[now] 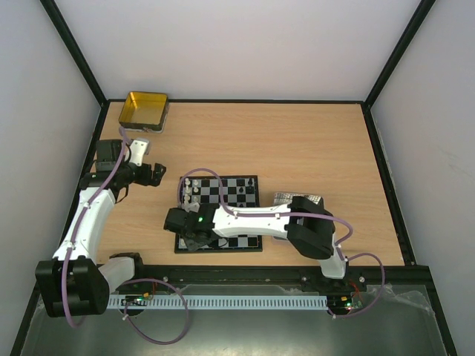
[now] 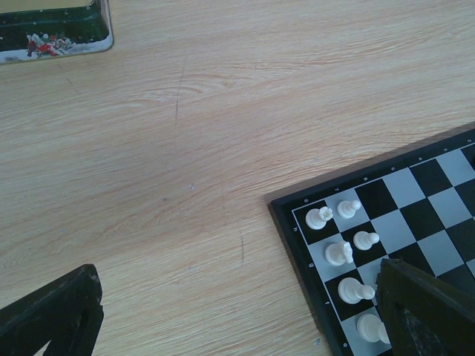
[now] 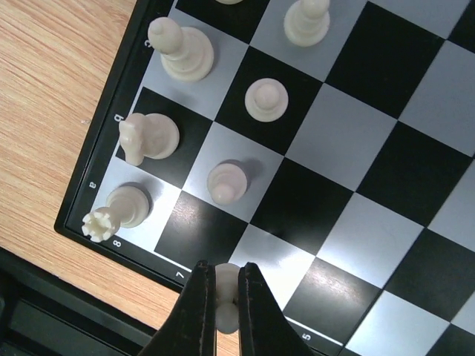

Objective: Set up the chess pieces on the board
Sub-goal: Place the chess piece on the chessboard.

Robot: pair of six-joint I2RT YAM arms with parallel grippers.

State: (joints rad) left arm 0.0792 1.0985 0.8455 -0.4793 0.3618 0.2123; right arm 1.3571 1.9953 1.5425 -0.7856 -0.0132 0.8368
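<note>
Right claw [image 3: 220,276] is clamped on 1 white piece [image 3: 225,308] at the board [image 3: 371,67] rim; left claw [image 2: 237,297] stands wide apart over the surface [image 2: 185,148], beside the board corner.

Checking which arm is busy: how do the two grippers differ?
The left gripper is open; the right gripper is shut. Left holds nothing; right pinches a white piece. Left hangs over the table beside the board; right is over the board's edge. Both have dark fingers.

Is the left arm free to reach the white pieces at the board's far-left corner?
Probably yes: the left gripper hangs open beside the white pieces, bare table between; the right gripper is at the board's near edge.
</note>
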